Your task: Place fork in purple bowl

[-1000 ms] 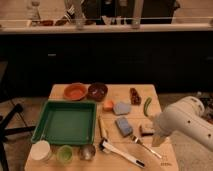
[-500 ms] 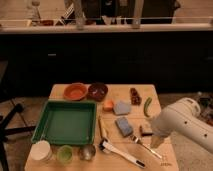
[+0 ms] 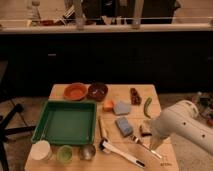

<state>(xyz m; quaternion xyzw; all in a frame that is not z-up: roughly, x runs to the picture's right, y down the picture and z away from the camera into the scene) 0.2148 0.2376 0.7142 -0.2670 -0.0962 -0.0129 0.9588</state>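
Gripper (image 3: 153, 144) hangs at near right, jaws released, holding nothing | fork (image 3: 140, 143) lies flat on table (image 3: 120, 92) just left of it, long axis far-left to near-right | purple bowl (image 3: 97, 91) farther and leftward, beside orange bowl (image 3: 75, 91), both look empty | green tray (image 3: 67, 103) near left, empty

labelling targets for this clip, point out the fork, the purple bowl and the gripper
fork (image 3: 140, 143), camera view, its visible middle
purple bowl (image 3: 98, 85), camera view, its far rim
gripper (image 3: 153, 146), camera view, arm's lower tip, over the table's front right, beside the fork
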